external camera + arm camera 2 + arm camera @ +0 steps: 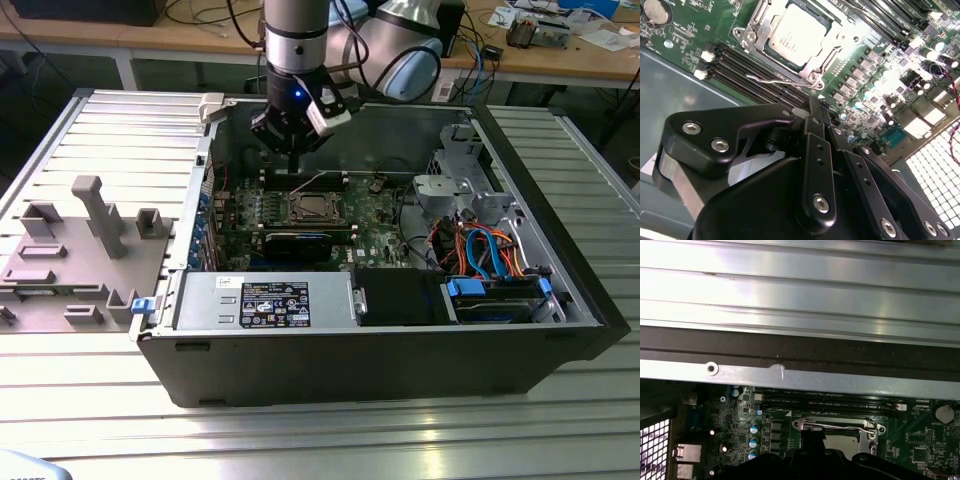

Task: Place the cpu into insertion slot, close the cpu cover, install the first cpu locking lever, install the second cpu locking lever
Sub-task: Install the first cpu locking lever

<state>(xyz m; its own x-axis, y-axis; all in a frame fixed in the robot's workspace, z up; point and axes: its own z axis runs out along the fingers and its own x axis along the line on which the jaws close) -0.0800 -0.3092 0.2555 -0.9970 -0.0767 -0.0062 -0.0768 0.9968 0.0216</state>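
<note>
Hovering above the open computer case [560, 300], the gripper [293, 158] hangs over the far side of the motherboard [380, 215], just above and behind the insertion slot [317, 208] as the exterior view shows it. In the second wrist view its fingers [816, 150] look pressed together, slim black blades meeting at their tips with nothing between them.

The cpu [796, 36] already sits in the slot, its pale metal top showing square and flat. The cpu cover [812, 75] appears folded down around it, the silvery frame lying level on all the sides I can see. A thin wire locking lever [771, 78] runs along the near edge of the frame, close to the black memory slots [740, 67]. It is clearly raised at its free end, and it is not hooked. In the first wrist view a lever [840, 426] lies across the top edge of the socket, raised above the frame.

So I judge the work to be at the levers. To do this well, the closed fingertips should meet the wire near its free end, where leverage is best, and push down and sideways together so it slides under its catch. The pressure should be steady, not sharp, since the wire is springy and could snap back. The tips should keep off the memory slots and the small capacitors [865, 92] beside the socket.
</note>
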